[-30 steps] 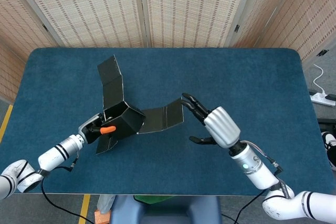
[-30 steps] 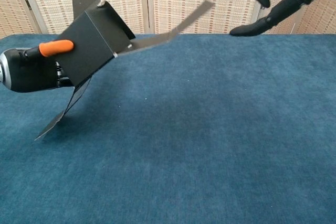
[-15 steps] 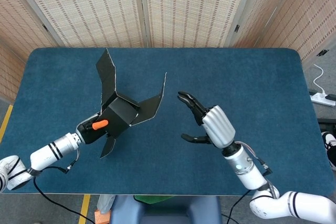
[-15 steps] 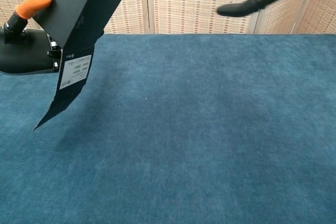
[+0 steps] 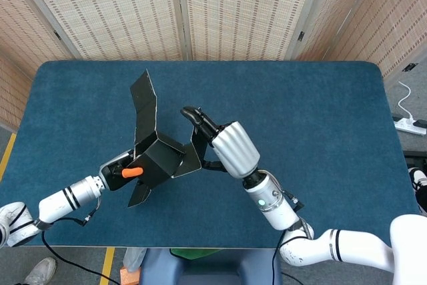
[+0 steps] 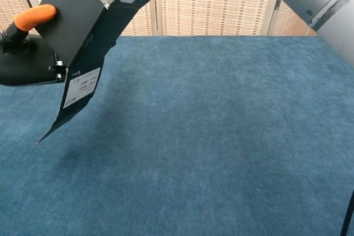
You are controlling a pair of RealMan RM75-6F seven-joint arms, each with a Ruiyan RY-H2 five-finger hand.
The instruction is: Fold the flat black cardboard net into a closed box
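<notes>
Right now I have the left hand gripping the black cardboard net at its half-formed body, lifted off the blue table on the near-left side. The orange thumb tip presses on an outer face, so that hand is closed on the card. The chest view shows the same hold: orange tip on the dark panel, with a lower flap hanging free above the cloth.

My right hand is in against the right side of the net. Its dark fingers reach over the top edge of the right-hand flap. I cannot tell whether they pinch it or only press; the hold is hidden behind the card.

I judge the step in hand to be folding this right flap up against the box body. Next I would need to push it inward until it meets the body, while the left hand keeps the body steady. The tall far flap stands upright, not yet folded, so the task looks to me well short of done.

Count: one net, two hands, one table, and folding screens behind it.
</notes>
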